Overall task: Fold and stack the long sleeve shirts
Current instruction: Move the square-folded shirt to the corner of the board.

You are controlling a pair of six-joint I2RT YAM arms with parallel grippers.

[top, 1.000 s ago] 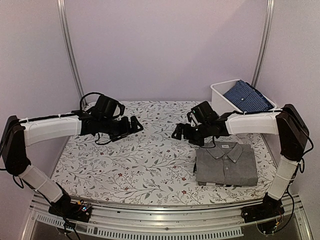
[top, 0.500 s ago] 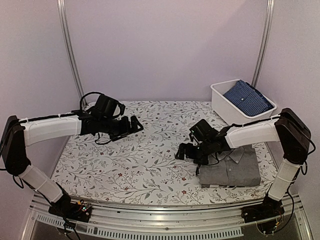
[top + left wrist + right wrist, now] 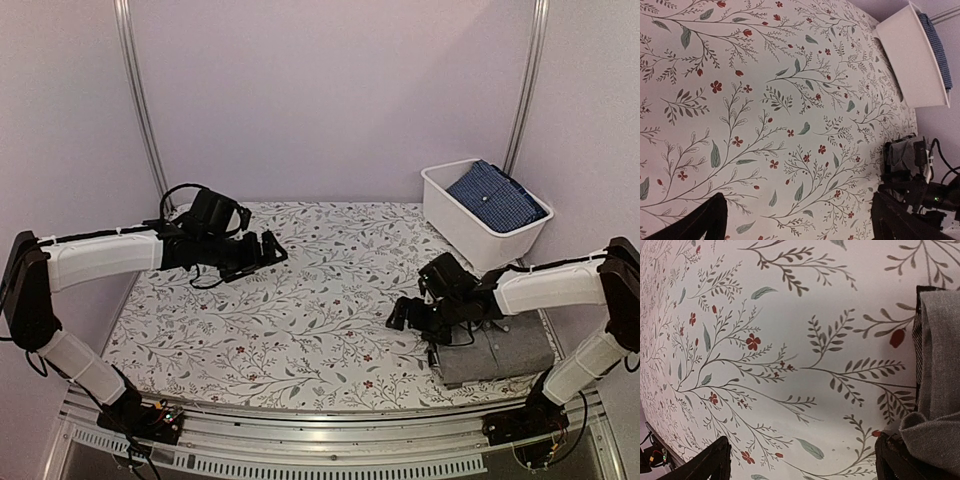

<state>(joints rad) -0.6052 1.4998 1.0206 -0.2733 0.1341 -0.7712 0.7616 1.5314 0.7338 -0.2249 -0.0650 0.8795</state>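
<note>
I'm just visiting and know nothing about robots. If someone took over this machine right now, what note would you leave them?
Grippers: the left gripper is open and empty, hanging over the left half of the table. The right gripper is open, low at the left edge of the grey shirt, with cloth seeming to touch one of its fingers.
Things: the grey shirt lies folded at the near right corner. The checked shirt shows as an edge beneath it.
Done: those two look stacked.
Left: perhaps the blue checked cloth in the white bin.
</note>
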